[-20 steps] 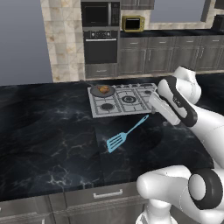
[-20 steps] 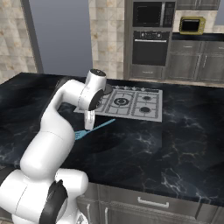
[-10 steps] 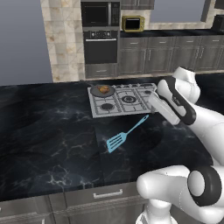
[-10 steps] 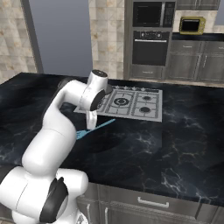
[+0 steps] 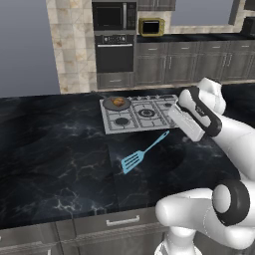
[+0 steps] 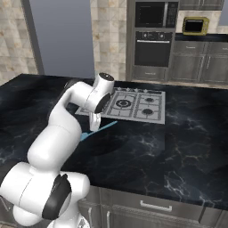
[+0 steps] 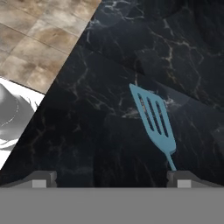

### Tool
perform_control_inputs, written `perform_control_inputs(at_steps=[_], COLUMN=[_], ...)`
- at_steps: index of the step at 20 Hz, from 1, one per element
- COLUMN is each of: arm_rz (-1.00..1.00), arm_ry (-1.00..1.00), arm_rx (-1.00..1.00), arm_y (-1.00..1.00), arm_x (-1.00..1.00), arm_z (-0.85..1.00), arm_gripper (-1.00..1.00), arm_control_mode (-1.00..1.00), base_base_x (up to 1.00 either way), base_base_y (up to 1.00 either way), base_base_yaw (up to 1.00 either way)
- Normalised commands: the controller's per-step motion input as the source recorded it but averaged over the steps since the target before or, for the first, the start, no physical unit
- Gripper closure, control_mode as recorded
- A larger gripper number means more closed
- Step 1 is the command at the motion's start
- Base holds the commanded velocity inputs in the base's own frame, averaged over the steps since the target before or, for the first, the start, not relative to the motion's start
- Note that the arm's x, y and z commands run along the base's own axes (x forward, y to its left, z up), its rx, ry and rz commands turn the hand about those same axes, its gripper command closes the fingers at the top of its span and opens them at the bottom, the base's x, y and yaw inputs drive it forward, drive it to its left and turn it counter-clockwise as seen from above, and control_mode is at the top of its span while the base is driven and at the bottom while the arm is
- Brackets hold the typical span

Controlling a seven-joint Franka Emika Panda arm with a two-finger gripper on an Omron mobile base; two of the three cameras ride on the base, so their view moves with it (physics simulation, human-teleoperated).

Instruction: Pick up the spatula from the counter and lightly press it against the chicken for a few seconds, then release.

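A light-blue spatula (image 5: 142,153) lies flat on the black marble counter (image 5: 60,149), blade toward the front, handle pointing at the stove. The chicken (image 5: 118,101) sits in a small dark pan (image 5: 110,106) on the stove's back left burner. My gripper (image 6: 94,128) hangs fingers-down just above the far end of the spatula's (image 6: 101,129) handle, open and holding nothing. In the hand view the gripper (image 7: 110,178) has its fingertips wide apart. There the spatula's (image 7: 153,117) handle runs down toward the right fingertip (image 7: 179,177).
A grey gas cooktop (image 5: 144,113) is set into the counter behind the spatula. Ovens (image 5: 114,50) and grey cabinets line the far wall across a tiled floor. Bare counter stretches to the left, and its front edge (image 5: 99,211) is close to the base.
The hand has eased very slightly sideways toward the spatula handle. Spatula, pan and chicken have not moved, and the jaws stay wide.
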Motion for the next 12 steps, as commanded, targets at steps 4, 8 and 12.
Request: perform_control_inputs(at_steps=[4,8,12], arm_rz=[0.0,-0.01,0.0], arm_ry=[0.0,0.0,0.0], arm_rx=[0.0,-0.03,-0.04], arm_y=[0.0,0.0,0.0], arm_x=[0.11,0.13,0.16], arm_z=[-0.23,-0.2,-0.17], arm_gripper=[-1.0,-1.0,-1.0], arm_control_mode=[-1.0,-1.0,-1.0], base_base_x=[0.0,0.0,0.0], base_base_y=[0.0,0.0,0.0], base_base_yaw=[0.0,0.0,0.0])
